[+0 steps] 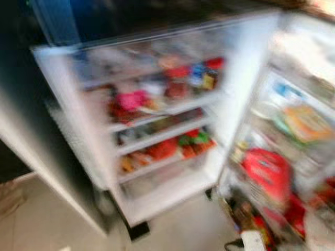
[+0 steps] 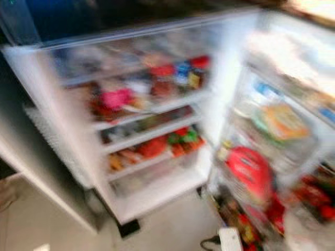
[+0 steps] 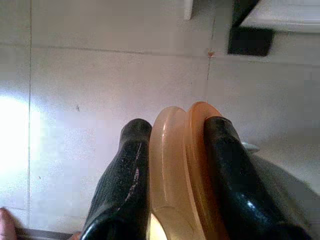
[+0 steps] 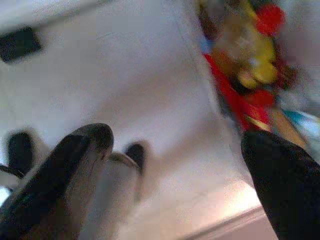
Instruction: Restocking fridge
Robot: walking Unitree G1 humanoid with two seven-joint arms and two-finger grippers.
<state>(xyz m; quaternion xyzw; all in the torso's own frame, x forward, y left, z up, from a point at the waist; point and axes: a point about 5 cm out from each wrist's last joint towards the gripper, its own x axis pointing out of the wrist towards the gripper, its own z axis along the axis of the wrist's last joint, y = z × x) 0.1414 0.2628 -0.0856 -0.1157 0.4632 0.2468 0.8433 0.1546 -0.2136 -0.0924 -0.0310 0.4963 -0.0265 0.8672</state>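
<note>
Fridge [image 1: 157,172] open, shelves well stocked. Left gripper [image 3: 172,150] clamped on an orange-tan rounded item [image 3: 177,170], floor [image 3: 100,75] beyond its fingertips. Right gripper [image 4: 175,150] spread, empty, door shelves [image 4: 245,75] ahead. Item not yet shelved.

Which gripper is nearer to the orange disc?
Left. The left gripper is shut on the orange disc; the right gripper hangs open over the floor beside the fridge door.
</note>
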